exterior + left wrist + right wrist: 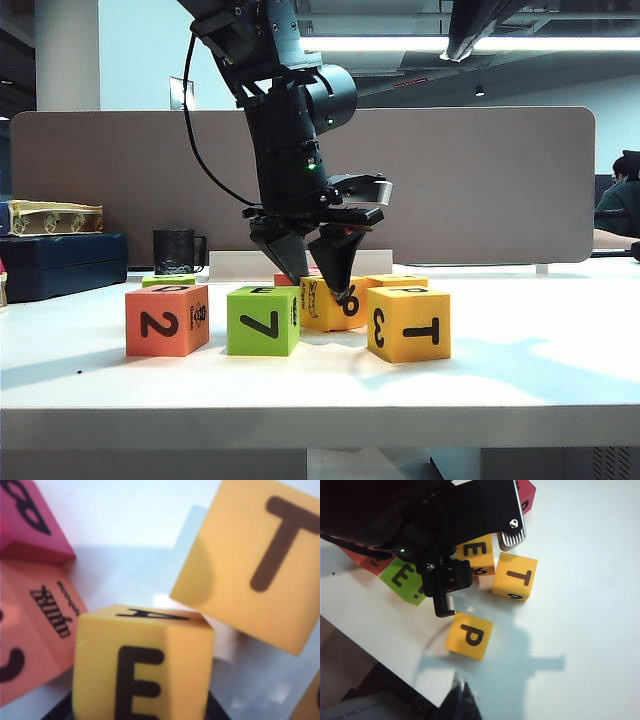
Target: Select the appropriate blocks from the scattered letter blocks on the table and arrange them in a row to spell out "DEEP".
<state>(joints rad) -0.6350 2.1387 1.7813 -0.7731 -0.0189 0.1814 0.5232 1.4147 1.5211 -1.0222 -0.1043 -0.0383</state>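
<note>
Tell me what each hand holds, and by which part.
The left hand straddles the yellow E block at opposite side faces; whether it grips yet cannot be told. The right hand is shut, holding nothing.

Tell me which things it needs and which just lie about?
In use: salmon foam cube marked 2; lime-green foam cube marked 7; yellow-orange foam cube marked 6, inside open left claw; yellow-orange foam cube marked 3.
Lying about: black mug; blue case; right claw, shut, high above the table.
</note>
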